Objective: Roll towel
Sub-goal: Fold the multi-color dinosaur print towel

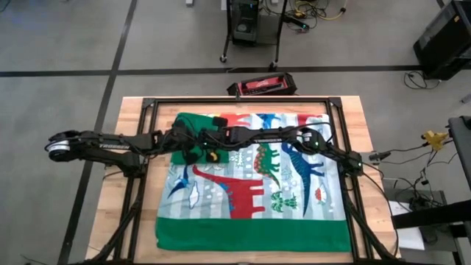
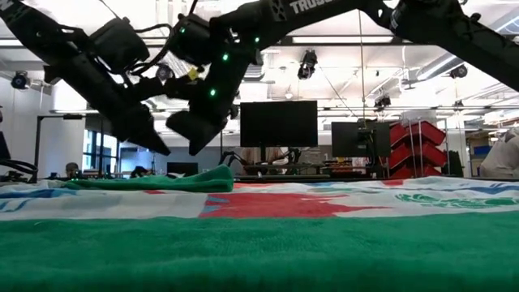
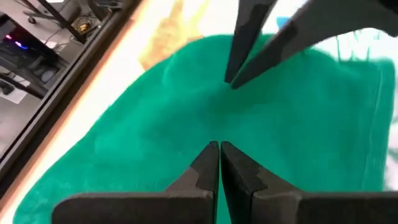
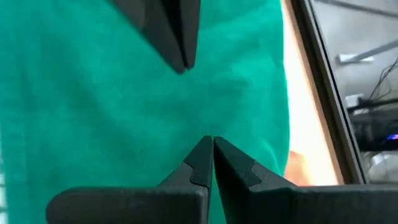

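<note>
On the wooden table (image 1: 129, 125), the left gripper (image 3: 219, 149) and right gripper (image 4: 208, 144), both pinched shut and empty, hover over a small green towel spread flat on a dinosaur-print cloth, soft and limp, probably best pinched along one edge.

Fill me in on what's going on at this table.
Two robot arms are working on a small green towel on a dinosaur-print cloth spread across the table. The towel lies over the cloth's far left corner. Both arms reach over the towel: the left end effector and the right end effector hang just above the green cloth, tips pointing at each other, both shut and holding nothing. The towel lies flat, so no roll has formed yet.
</note>
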